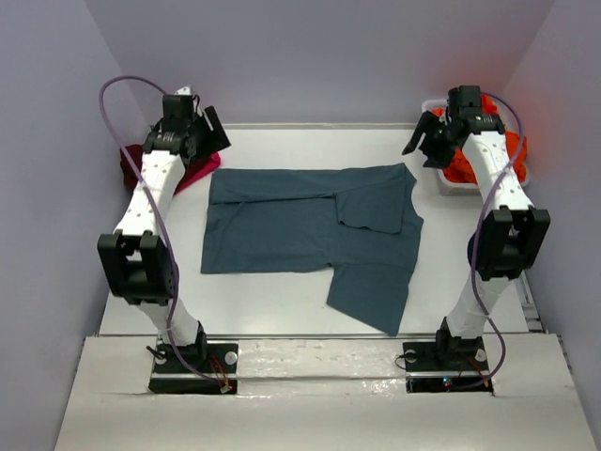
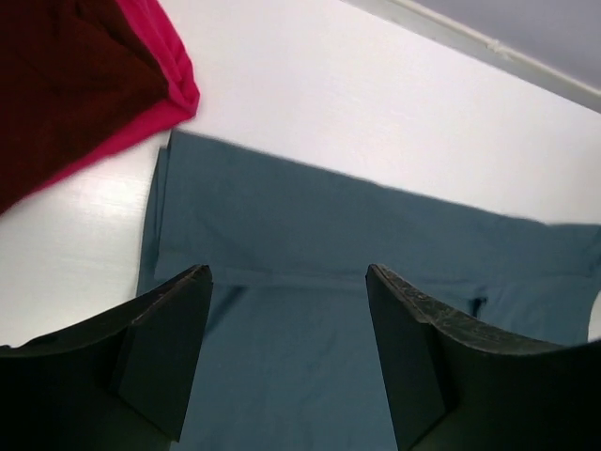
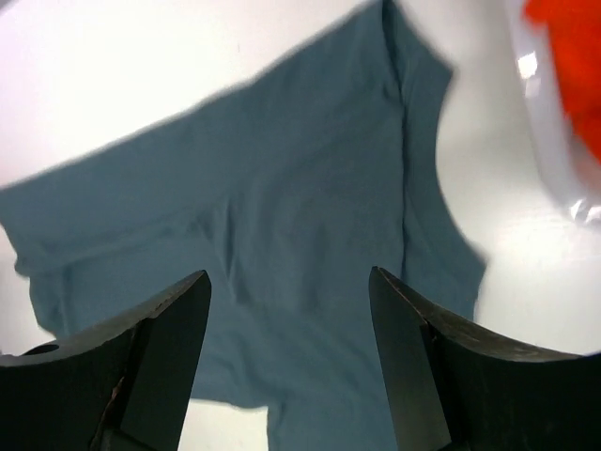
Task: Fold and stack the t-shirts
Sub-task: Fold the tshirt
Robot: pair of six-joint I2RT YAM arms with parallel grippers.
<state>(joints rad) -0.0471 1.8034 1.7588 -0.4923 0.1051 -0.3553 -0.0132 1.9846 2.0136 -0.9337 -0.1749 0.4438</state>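
A slate teal-blue t-shirt (image 1: 310, 230) lies spread on the white table, its far edge folded over and one sleeve sticking out toward the near side. My left gripper (image 1: 205, 141) hovers open above its far left corner, with nothing between the jaws (image 2: 289, 272). Over the far right corner, near the collar, my right gripper (image 1: 427, 146) is open and empty too (image 3: 289, 274). Both wrist views look down on the teal cloth (image 2: 357, 244) (image 3: 282, 207). Folded maroon (image 2: 66, 85) and pink (image 2: 164, 85) shirts lie stacked at the back left. An orange shirt (image 1: 465, 169) sits in a tub.
The white plastic tub (image 1: 451, 188) holding the orange shirt (image 3: 568, 56) stands at the table's right edge, behind my right arm. The maroon-and-pink pile (image 1: 195, 174) lies against the left wall beside my left arm. Grey walls close in the table on three sides.
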